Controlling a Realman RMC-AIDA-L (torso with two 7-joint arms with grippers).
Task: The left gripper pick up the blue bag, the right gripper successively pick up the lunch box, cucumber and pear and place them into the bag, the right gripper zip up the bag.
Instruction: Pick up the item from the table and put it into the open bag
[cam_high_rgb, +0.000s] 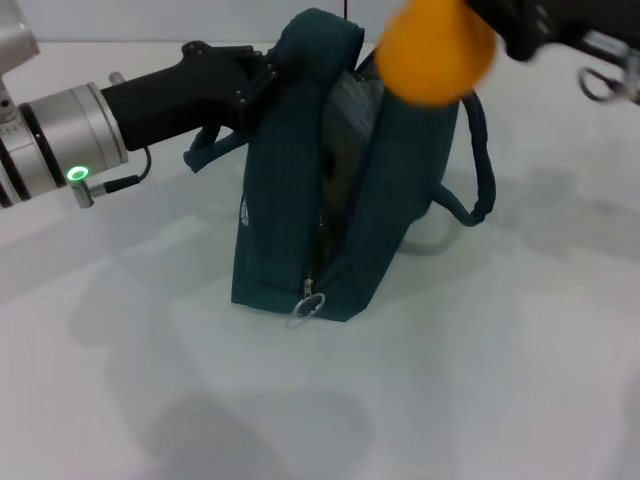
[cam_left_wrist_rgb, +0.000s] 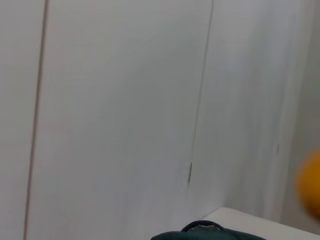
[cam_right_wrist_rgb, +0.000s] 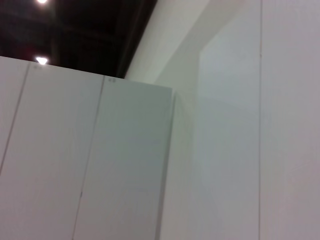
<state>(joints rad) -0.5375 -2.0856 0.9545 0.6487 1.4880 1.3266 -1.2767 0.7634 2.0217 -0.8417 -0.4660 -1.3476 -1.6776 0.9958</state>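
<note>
Before the head camera lay the white table (cam_high_rgb: 470, 400), and on it stood the blue bag (cam_high_rgb: 300, 230), upright, its mouth gaping and its zipper pull (cam_high_rgb: 308, 302) hanging at the near bottom corner. From the robot's left, the left gripper (cam_high_rgb: 262, 82) reached in level and was clamped on the bag's upper left edge, the bag hanging directly below and to the right of it. Above the open mouth, the right gripper (cam_high_rgb: 490, 30) came in from the upper right with the orange-yellow pear (cam_high_rgb: 436, 50) at its tip, just left of the black fingers; whether they were closed on the fruit could not be told. A small pale mark (cam_high_rgb: 246, 210) showed on the bag's side, too small to read.
</note>
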